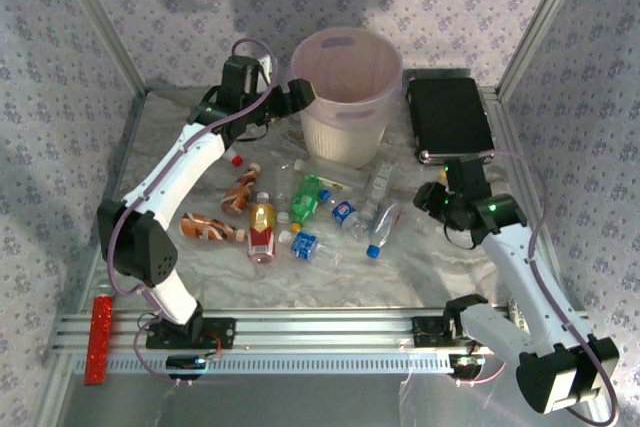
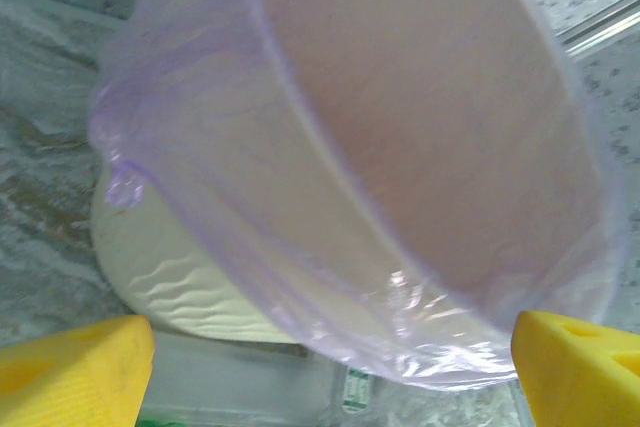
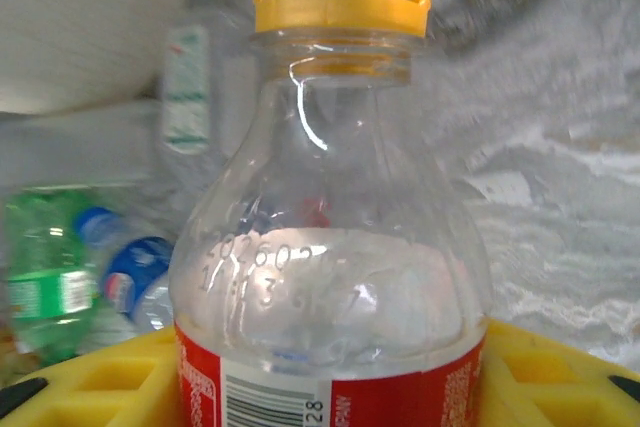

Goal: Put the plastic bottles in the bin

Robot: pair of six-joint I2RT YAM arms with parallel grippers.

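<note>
Clear bottle (image 3: 325,277) with a yellow cap sits pinched at its red label in our right gripper (image 3: 325,392), arm folded low. We judge it light, thin-walled and slick, best held round the body. Loose bottles (image 1: 262,227) lie mid-table. Farthest, our left gripper (image 1: 297,97), arm stretched out, hangs wide open and empty at the bin (image 1: 345,137) rim.

Pink bin (image 1: 345,119), yellow-capped clear bottle (image 3: 330,287)

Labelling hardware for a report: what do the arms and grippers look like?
The left arm and right arm have white links, black joints and purple cables; green lights glow near the wrists. The left gripper and right gripper have bright yellow fingers.
</note>
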